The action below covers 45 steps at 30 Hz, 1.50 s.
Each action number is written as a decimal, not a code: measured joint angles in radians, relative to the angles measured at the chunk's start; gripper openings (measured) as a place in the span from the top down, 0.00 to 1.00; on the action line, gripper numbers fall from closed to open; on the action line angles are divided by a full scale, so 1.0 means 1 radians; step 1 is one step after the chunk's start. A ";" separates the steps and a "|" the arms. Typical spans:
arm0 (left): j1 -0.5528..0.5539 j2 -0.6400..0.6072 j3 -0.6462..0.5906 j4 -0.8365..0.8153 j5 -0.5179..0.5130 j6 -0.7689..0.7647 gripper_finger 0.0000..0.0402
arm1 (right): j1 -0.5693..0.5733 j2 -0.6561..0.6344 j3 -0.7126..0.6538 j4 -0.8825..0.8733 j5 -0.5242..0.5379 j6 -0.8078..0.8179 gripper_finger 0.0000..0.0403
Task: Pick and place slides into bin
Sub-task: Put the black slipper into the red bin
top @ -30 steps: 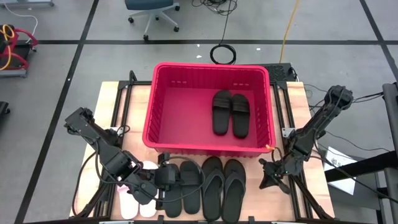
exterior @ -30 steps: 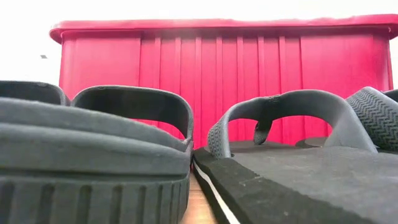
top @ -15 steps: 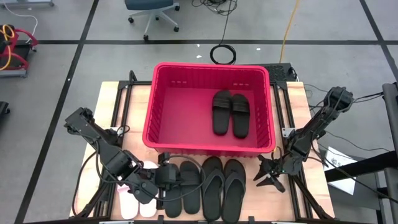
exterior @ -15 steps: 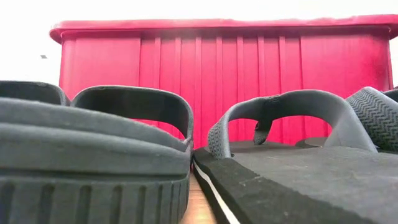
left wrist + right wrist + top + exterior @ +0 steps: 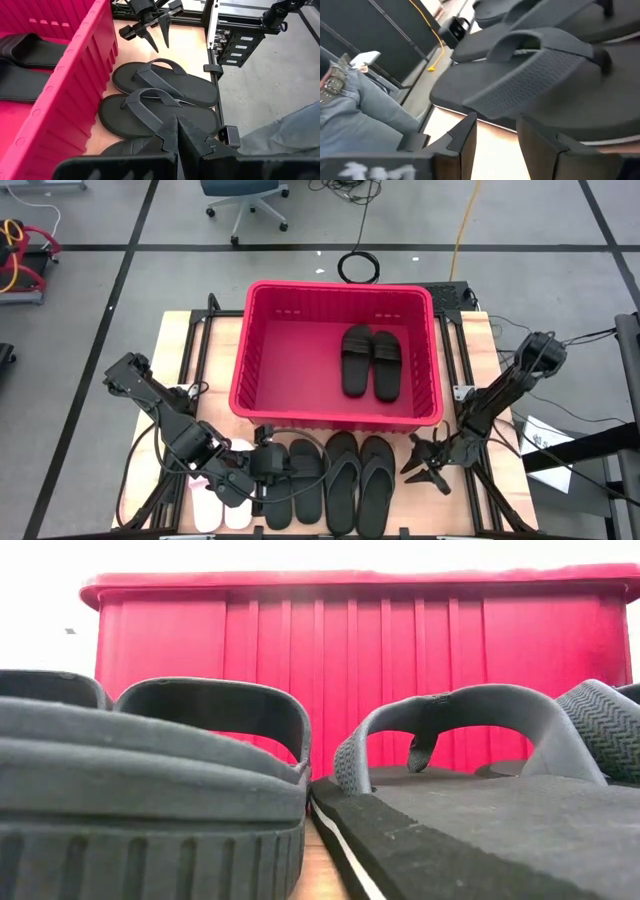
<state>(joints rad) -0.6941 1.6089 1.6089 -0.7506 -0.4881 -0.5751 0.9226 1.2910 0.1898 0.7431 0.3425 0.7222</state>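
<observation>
I bring the right gripper (image 5: 418, 469), jaws apart, beside the flip-flop pair (image 5: 358, 480) near the table's front edge; next it must probably straddle one strap. One pair lies inside the bin (image 5: 270, 415).

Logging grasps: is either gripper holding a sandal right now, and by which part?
The right gripper is open beside the flip-flops, holding nothing. The left gripper is shut well above the black slides, holding nothing.

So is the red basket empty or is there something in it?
Not empty. The red basket has one pair of black slides lying side by side on its floor, toward the right. The rest of the floor is bare.
</observation>
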 joint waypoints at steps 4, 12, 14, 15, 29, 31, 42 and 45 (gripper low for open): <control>0.000 0.000 0.000 0.000 0.000 0.000 0.99 | 0.000 0.061 0.000 0.051 0.003 0.002 0.68; 0.000 0.000 0.000 0.000 0.000 -0.003 0.99 | -0.037 0.129 0.000 0.095 0.004 -0.001 0.68; 0.000 0.000 0.000 0.000 0.000 -0.003 0.99 | -0.049 0.142 0.000 0.122 0.004 -0.001 0.68; 0.000 0.000 0.000 0.000 0.000 -0.003 0.99 | -0.053 0.149 0.000 0.131 0.004 -0.001 0.68; 0.010 0.000 0.000 0.000 0.049 0.000 0.99 | -0.085 0.197 0.001 0.188 -0.004 0.009 0.68; 0.017 0.000 0.000 0.000 0.057 0.001 0.99 | -0.085 0.197 0.001 0.187 -0.004 0.037 0.67; 0.054 0.000 0.000 0.000 0.105 0.056 0.99 | -0.086 0.197 0.001 0.167 -0.032 0.101 0.62; 0.059 0.000 0.000 0.000 0.105 0.069 1.00 | -0.085 0.198 0.001 0.175 -0.034 0.104 0.62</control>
<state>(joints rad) -0.6350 1.6089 1.6089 -0.7509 -0.3828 -0.5060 0.8371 1.4891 0.1909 0.9182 0.3088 0.8257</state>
